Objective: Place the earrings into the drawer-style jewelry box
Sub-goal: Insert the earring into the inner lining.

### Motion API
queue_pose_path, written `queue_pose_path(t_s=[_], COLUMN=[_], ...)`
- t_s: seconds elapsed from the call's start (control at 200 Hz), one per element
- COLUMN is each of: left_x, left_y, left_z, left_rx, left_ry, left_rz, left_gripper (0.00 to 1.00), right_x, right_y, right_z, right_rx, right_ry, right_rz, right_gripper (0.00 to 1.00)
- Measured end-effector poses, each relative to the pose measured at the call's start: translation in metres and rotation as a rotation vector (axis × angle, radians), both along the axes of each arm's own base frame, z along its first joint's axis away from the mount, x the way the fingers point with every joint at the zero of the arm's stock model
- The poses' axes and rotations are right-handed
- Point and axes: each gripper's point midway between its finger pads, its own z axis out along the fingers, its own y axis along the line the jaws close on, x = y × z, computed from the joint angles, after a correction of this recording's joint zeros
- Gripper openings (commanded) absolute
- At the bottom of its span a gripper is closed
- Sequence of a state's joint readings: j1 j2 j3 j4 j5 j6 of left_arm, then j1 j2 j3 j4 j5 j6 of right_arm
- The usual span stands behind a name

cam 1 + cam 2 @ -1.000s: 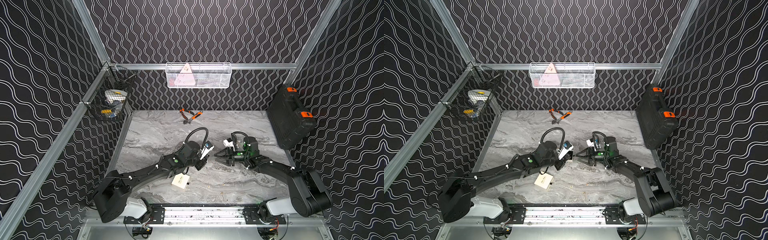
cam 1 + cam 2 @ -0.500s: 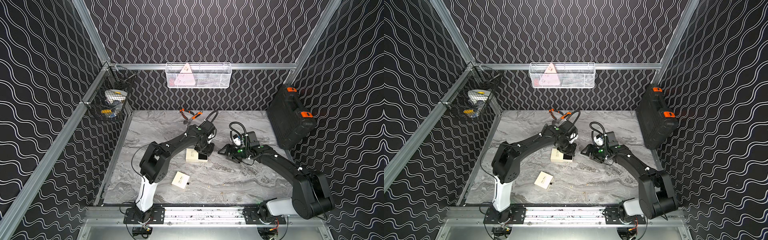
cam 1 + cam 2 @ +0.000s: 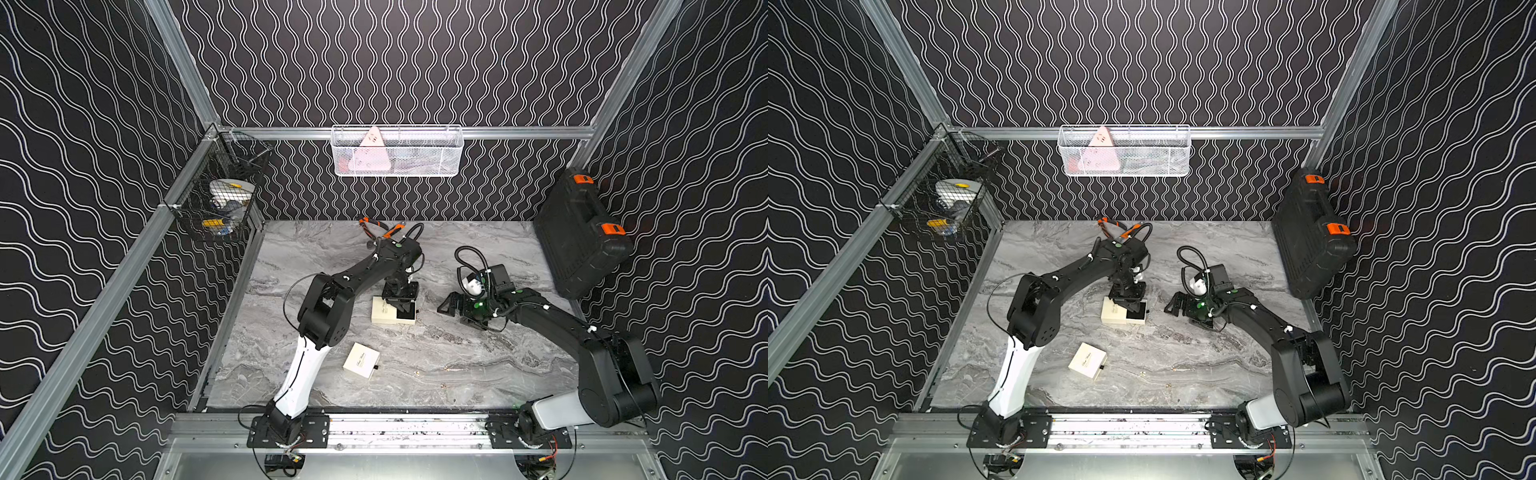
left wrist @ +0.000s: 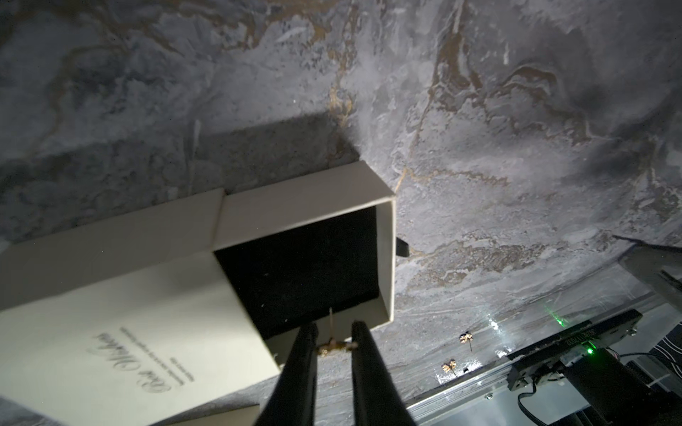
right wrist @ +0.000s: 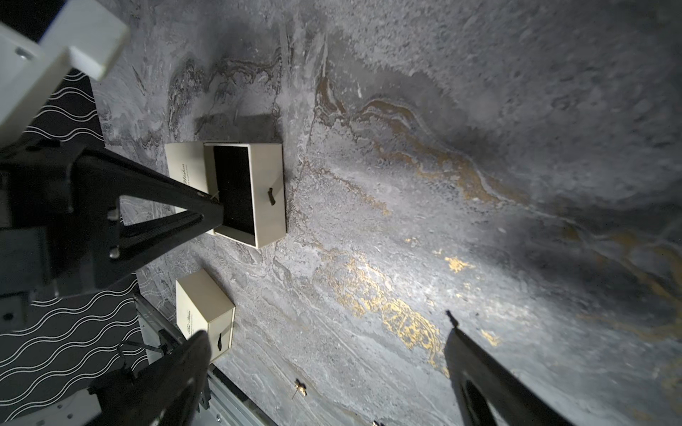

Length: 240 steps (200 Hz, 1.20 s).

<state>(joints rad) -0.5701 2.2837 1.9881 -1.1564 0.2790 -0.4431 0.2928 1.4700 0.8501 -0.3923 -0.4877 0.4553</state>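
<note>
The drawer-style jewelry box (image 3: 384, 312) (image 3: 1113, 312) is cream and lies mid-table with its black-lined drawer (image 4: 306, 265) pulled out. My left gripper (image 4: 334, 345) (image 3: 400, 306) hangs over the drawer's edge, shut on one gold earring (image 4: 332, 346) pinched between the fingertips. Two more earrings (image 4: 466, 337) (image 4: 448, 367) lie on the marble near the front rail, and one earring (image 5: 299, 388) shows in the right wrist view. My right gripper (image 5: 326, 332) (image 3: 446, 303) stands to the right of the box, open and empty.
A second, closed cream box (image 3: 361, 360) (image 5: 205, 313) lies nearer the front. A black case (image 3: 582, 232) leans at the right wall. Orange-handled pliers (image 3: 376, 226) lie at the back. A white wire basket (image 3: 397, 151) and a black one (image 3: 220, 203) hang on the walls.
My left arm has come down lower over the open drawer. The right gripper has opened wide and drawn a little to the right.
</note>
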Motion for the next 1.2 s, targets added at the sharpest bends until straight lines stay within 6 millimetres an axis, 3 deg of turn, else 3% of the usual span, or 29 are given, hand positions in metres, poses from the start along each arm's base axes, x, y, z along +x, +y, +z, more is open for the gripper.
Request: queue_pose_path(t_s=[0.475,1.201], left_x=[0.011,0.01], left_y=[-0.001,-0.008], left_z=[-0.006,-0.026], left_rx=[0.052,0.145], left_ry=[-0.016,-0.025], left_rz=[-0.007,-0.071], left_gripper=[0.0,0.0], right_x=[0.001,-0.002], right_y=[0.001,0.003], right_z=[-0.003,-0.003], right_rx=[0.001,0.013], right_ry=[0.011,0.018], right_rz=[0.005,0.011], right_gripper=[1.0,1.0])
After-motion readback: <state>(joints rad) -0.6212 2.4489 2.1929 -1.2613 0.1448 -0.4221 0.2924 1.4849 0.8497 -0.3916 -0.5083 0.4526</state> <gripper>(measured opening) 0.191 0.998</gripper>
